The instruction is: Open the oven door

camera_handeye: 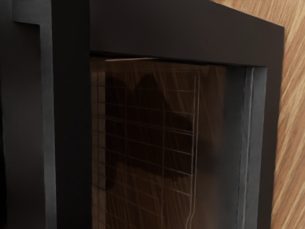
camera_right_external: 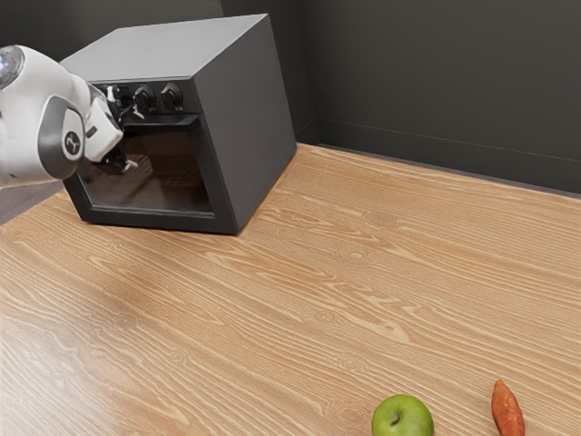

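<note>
Your pincer, fingers apart, is at the front of the shut oven door, on the bench's far side, toward the exterior view's left; a green apple sits far from it, on the near side.
</note>
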Robot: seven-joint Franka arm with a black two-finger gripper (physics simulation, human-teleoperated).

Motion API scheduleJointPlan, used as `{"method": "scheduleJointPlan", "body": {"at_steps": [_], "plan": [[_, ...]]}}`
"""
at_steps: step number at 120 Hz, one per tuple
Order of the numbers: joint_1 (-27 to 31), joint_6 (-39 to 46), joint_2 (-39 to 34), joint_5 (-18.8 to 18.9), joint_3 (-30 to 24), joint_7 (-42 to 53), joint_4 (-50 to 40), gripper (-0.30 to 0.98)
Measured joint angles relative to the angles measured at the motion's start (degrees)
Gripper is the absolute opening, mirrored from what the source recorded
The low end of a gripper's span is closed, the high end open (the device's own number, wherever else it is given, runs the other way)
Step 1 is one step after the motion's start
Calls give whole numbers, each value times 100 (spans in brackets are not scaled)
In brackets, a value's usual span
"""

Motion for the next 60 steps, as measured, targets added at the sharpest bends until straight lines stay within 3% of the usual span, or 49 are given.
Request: {"method": "scheduleJointPlan", "body": {"at_steps": [23,36,43,52,56,60], "plan": [[17,-4,125,-37,-4,60,25,72],[6,9,-230,-50,-4,84,-555,69],[7,196,-1576,129,-90,96,-2167,57],[64,110,-4822,350,-135,104,-4548,61],[75,-327,-5674,357,-75,51,-4341,63],[48,-799,-5792,229,-111,-75,-3482,64]]}}
